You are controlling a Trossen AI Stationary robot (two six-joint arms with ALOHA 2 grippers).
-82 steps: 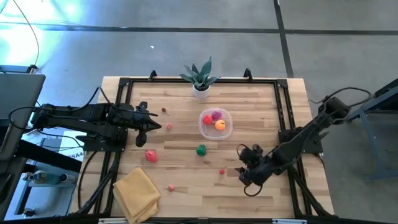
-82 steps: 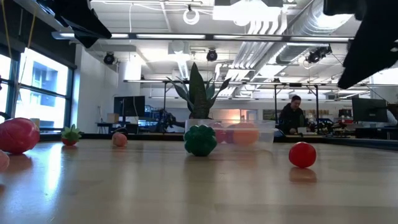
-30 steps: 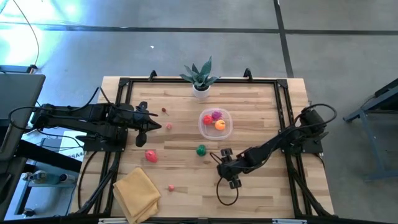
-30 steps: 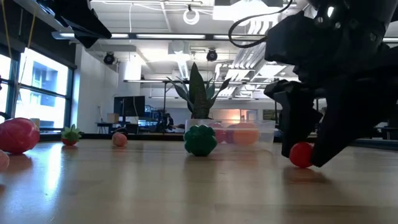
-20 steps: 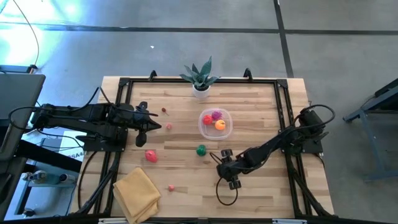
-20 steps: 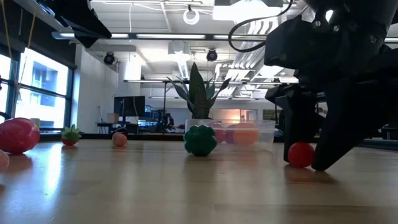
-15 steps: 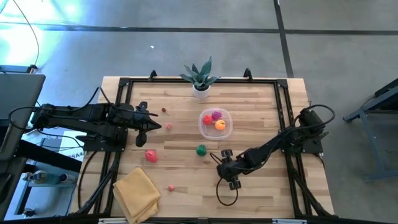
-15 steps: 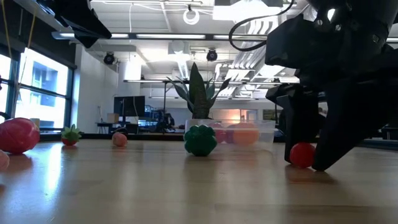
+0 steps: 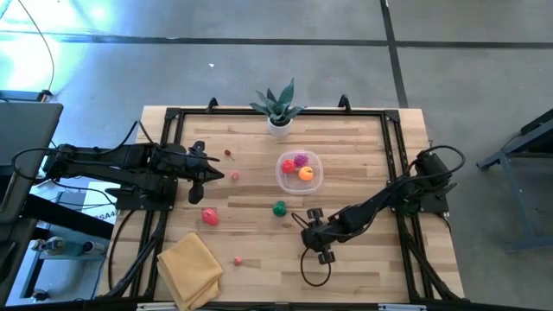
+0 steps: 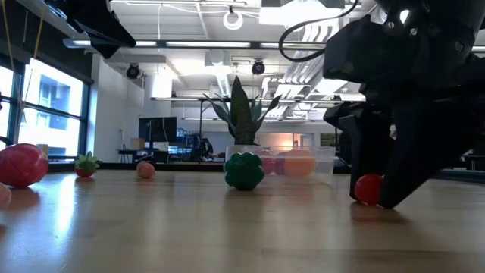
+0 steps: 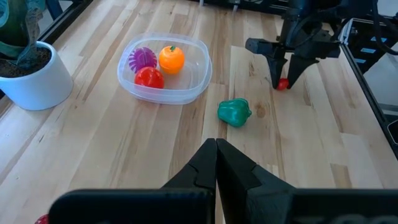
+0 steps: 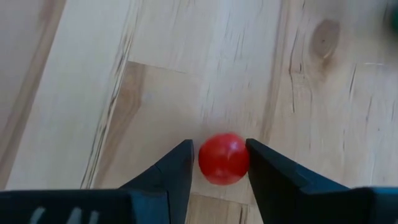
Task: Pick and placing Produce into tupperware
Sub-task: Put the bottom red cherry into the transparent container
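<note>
The right claw [image 12: 217, 163] is down at the surface [image 9: 363, 164] with its fingers apart on either side of a small red produce ball [image 12: 224, 158], nearly touching it but not yet visibly clamped; close squarely across the ball's middle so it cannot squirt out, then lift straight up. The tupperware [image 9: 299, 172], already holding three pieces, lies near, farther up the surface; the left claw [image 11: 216, 163] waits with fingers together at the left side.

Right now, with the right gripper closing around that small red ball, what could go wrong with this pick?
1. The small red ball is round and sits between the fingers of the right gripper, on bare wood; an off-centre squeeze could squirt it away.
2. The carry to the tupperware passes the green pepper, which a low arm could knock.
3. The tupperware is light and already holds three pieces; a hard drop could shift it.
</note>
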